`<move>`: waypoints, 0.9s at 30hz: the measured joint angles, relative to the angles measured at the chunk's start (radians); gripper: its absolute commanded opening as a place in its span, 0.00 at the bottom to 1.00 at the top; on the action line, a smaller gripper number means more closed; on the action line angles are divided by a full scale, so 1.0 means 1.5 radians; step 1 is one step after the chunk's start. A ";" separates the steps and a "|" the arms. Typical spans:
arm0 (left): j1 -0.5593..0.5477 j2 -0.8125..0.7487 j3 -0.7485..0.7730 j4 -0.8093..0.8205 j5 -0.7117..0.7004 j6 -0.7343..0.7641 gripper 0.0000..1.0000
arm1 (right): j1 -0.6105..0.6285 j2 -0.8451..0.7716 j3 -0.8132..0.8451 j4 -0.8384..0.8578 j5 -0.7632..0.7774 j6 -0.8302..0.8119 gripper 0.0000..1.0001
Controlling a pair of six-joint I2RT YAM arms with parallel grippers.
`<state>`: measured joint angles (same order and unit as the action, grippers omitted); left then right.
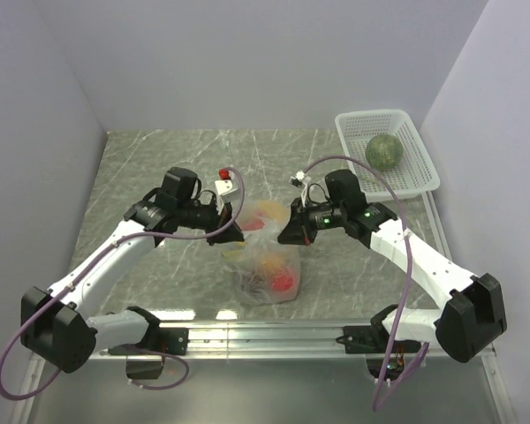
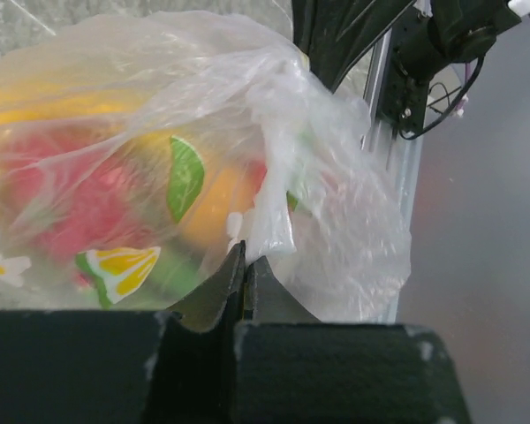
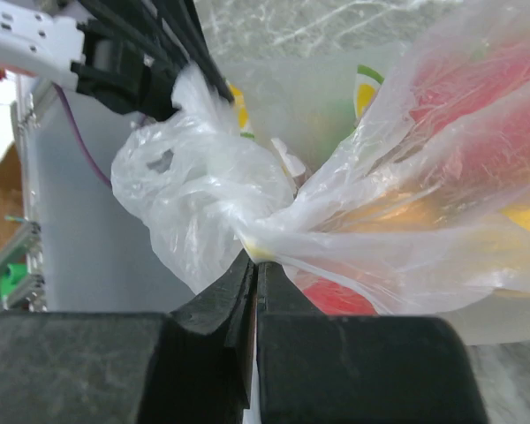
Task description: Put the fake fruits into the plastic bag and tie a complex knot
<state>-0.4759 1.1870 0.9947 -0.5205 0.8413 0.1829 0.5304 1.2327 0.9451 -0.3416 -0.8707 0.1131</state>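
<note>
**Plastic bag** (image 1: pixel 267 261): transparent, crinkled, with yellow-green prints. It rests mid-worktop (image 1: pixel 159 159), between the two arms. Seen through the film are a red piece (image 1: pixel 283 281), a yellow piece (image 1: pixel 267 212) and an orange-yellow piece (image 2: pixel 214 196).

**Left end effector** (image 2: pixel 246 269): clenched on a fold of bag film at the bag's upper left.

**Right end effector** (image 3: pixel 254 269): clenched on a gathered twist of film at the upper right.

**Green melon** (image 1: pixel 385 151): well apart from the bag, lying in the white lattice basket (image 1: pixel 424 172) at the far right corner.
</note>
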 measured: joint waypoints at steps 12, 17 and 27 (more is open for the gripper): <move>0.076 -0.001 -0.002 -0.026 -0.013 0.021 0.00 | -0.073 0.000 0.038 -0.164 0.002 -0.234 0.00; 0.098 -0.008 -0.020 -0.054 -0.019 0.055 0.00 | -0.106 -0.001 0.053 -0.218 0.013 -0.297 0.00; 0.128 -0.025 -0.057 -0.077 -0.028 0.127 0.00 | -0.184 -0.011 0.095 -0.275 -0.023 -0.327 0.00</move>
<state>-0.2840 1.1496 0.9085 -0.6357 0.7998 0.3733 0.2550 1.2167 1.0874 -0.7540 -0.9047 -0.3767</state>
